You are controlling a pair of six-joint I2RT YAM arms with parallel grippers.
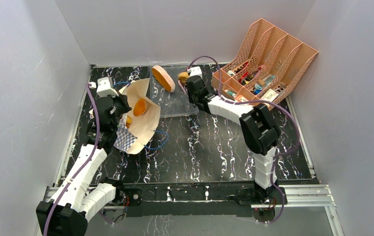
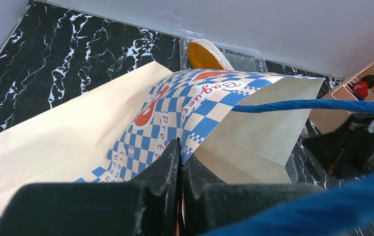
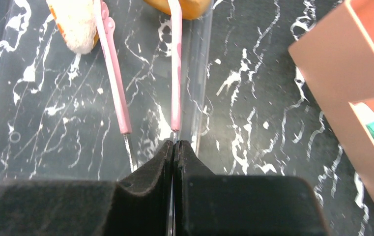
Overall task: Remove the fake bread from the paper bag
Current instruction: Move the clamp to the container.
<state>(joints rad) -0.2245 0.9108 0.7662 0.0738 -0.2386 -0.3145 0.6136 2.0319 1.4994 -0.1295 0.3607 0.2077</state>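
The paper bag lies tilted at the left, mouth open toward the middle, with an orange pastry showing inside. My left gripper is shut on the bag's checkered rim, also seen in the left wrist view. An oval loaf with a pale face lies on the clear tray. My right gripper is shut on pink tongs, whose tips reach a small orange bun beside the loaf.
The pink lattice organizer with small items stands at the back right, close to my right arm. The bag's blue cord handle trails on the black marble table. White walls close in on three sides.
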